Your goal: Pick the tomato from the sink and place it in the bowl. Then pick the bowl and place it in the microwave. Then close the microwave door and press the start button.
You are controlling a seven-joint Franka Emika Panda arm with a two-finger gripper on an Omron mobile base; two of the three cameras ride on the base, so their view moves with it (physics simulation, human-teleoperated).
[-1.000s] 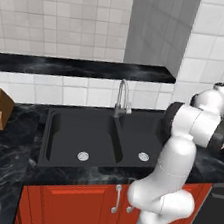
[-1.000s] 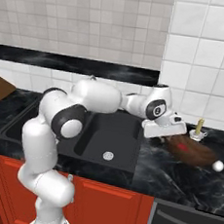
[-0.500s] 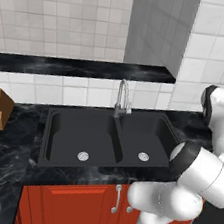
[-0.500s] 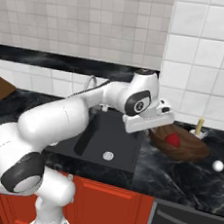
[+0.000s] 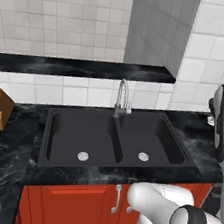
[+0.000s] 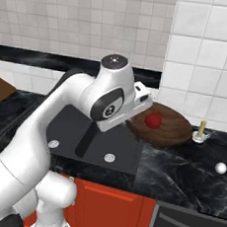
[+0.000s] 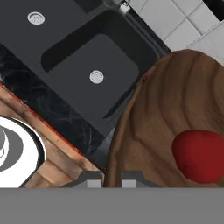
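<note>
While the white arm reached across the black double-basin sink point(image 6: 91, 135), its two-finger gripper point(image 7: 112, 178) was pinched narrow on the near-left rim of the wide, shallow, dark brown wood-grain bowl point(image 6: 164, 127), the two dark tips sitting one on each side of the rim's edge in the hand view. That bowl appeared raised clear of the black marbled counter point(image 6: 179, 172), to the right of the sink and near the white tiled wall point(image 6: 206, 56). The small, round, bright red tomato point(image 6: 153, 120) lay inside the bowl, a little left of its middle in the right base view, so the first step looked done and both basins held nothing but their silver drains point(image 5: 143, 156).

Everything next depended on one relation: the bowl's whole width stretched away from the gripper to the right and far side, held at one edge only, with the tomato loose beyond the grip. Any tilt of the wrist would likely send the tomato rolling toward the low side. No microwave could be seen, so which way the carry should go could not be told
</note>
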